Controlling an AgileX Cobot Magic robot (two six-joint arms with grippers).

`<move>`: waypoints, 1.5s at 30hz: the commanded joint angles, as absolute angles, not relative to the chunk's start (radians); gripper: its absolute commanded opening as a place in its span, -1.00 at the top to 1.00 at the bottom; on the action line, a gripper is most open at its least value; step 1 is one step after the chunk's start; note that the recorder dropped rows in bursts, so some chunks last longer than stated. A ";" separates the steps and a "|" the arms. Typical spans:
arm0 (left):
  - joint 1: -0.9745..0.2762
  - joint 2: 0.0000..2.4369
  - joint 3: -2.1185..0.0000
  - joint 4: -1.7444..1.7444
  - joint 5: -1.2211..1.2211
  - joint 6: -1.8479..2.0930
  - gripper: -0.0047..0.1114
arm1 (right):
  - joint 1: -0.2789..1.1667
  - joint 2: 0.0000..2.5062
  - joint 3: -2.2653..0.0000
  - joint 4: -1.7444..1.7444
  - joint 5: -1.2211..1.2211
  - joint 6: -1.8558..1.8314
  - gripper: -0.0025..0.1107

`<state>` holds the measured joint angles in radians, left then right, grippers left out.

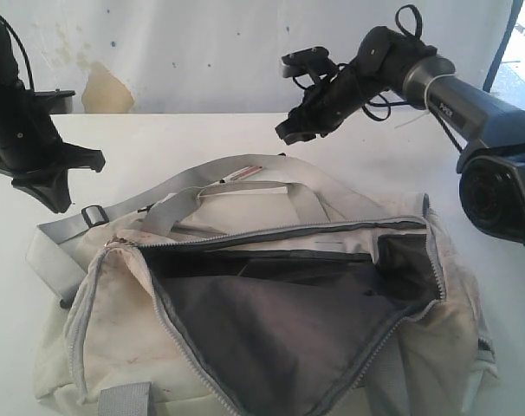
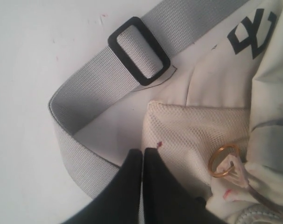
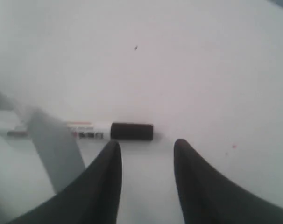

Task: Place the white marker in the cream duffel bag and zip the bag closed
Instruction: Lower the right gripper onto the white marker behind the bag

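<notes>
Cream duffel bag (image 1: 115,329) sits unzipped; right claw (image 3: 144,148) hangs half-open, empty, near the white marker (image 3: 132,131). I'd drop onto its capped end, clear of the strap (image 3: 53,144).

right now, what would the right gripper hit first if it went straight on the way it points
Probably the white marker: its black cap lies just ahead of the open right gripper. Depth is unclear; it could touch the table first.
</notes>
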<state>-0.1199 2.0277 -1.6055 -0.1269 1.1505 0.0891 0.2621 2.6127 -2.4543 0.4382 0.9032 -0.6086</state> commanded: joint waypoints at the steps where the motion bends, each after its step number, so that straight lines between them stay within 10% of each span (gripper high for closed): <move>1: -0.117 2.013 -1.603 -0.134 1.144 0.093 0.91 | 0.259 2.642 -2.455 0.463 0.828 -0.565 0.17; 18: -0.117 2.013 -1.603 -0.139 1.177 0.082 0.91 | 0.268 2.712 -2.455 0.670 0.788 -1.332 -0.11; 45: -0.117 2.013 -1.603 -0.154 1.175 0.082 0.91 | 0.264 2.727 -2.453 0.769 0.840 -1.460 -0.08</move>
